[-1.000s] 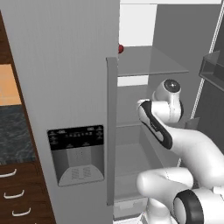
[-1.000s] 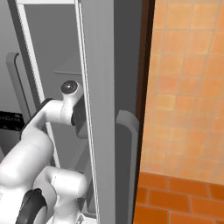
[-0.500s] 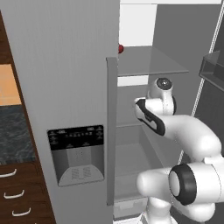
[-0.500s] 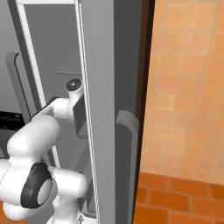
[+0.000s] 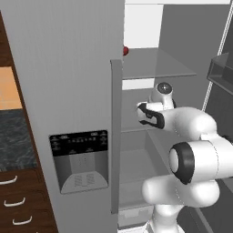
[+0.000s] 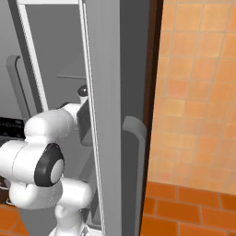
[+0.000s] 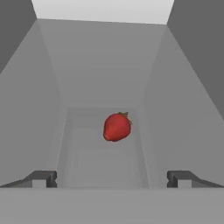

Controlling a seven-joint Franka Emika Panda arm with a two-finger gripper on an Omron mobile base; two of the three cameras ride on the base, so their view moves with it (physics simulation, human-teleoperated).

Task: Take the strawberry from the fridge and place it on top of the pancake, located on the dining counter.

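Reaching into the fridge [image 5: 86,68] for the strawberry [image 7: 117,127]
Gripper [image 7: 112,178] wide and empty; berry sits untouched on the glass shelf [image 5: 159,66]; grasp, carry and placing remain.

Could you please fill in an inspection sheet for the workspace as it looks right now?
Surface: glass shelf inside the open fridge.
Job's things: strawberry on that shelf, also seen at the shelf's left edge; untouched.
Clutter: nothing seen.
Grippers: gripper open, empty, pointed at the strawberry, short of it.
Cables: nothing seen.
Surroundings: dispenser panel on the closed door; dark drawers; orange tiled wall.
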